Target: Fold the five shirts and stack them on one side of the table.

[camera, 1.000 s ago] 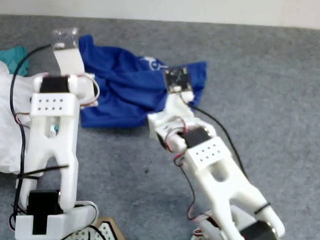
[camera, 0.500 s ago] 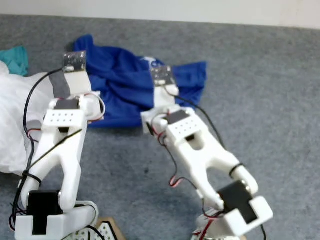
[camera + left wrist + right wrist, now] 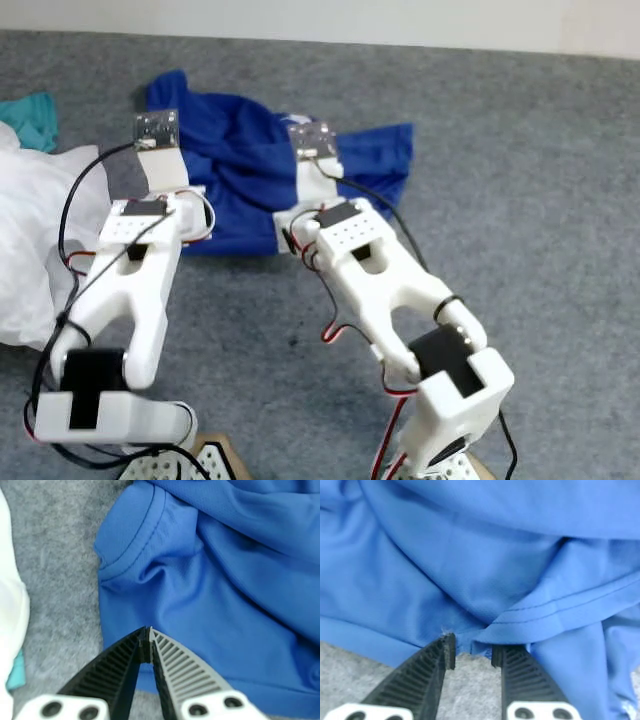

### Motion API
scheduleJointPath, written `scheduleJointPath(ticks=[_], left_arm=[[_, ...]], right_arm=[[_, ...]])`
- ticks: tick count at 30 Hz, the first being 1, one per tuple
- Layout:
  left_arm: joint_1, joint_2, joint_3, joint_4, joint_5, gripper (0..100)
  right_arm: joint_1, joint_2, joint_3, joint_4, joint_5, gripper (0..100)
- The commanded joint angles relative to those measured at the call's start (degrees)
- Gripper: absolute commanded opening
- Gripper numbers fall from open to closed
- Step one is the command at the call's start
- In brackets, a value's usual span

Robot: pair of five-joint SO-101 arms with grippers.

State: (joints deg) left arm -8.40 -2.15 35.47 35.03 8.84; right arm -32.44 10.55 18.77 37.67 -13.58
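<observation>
Two grippers sit at the near hem of the blue shirt [image 3: 235,165], crumpled on the table [image 3: 520,200] — right gripper [image 3: 472,652] parted around a bunched edge, probably to pinch it; left gripper [image 3: 146,642] closed tip to tip.

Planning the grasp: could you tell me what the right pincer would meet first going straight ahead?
Probably the blue shirt, its stitched edge just ahead of the open right pincer.

The blue shirt [image 3: 225,580] was made of smooth, faintly glossy knit cloth with stitched hems. The table [image 3: 520,200] was covered in rough, matt grey felt. The arms [image 3: 385,275] were cased in matt white plastic, and the fingers [image 3: 427,670] were ribbed.
</observation>
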Motion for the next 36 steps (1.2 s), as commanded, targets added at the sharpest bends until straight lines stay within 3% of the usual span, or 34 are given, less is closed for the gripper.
scheduleJointPath(ticks=[1, 16, 22, 36], left_arm=[[1.3, 2.2, -2.9, -4.0, -0.4, 1], [2.2, 9.0, -2.9, -8.6, -0.4, 1], [2.2, 9.1, -2.8, -9.5, -0.4, 1], [2.0, 9.1, -2.6, -9.8, -0.4, 1]], right_arm=[[2.6, -0.7, -3.0, -1.4, -0.2, 13.1], [4.2, -0.4, -2.5, -1.5, -0.1, 12.9], [4.4, -0.4, -2.9, -1.9, -0.1, 2.0], [10.1, -1.0, -2.3, -4.1, -0.1, 0.5]])
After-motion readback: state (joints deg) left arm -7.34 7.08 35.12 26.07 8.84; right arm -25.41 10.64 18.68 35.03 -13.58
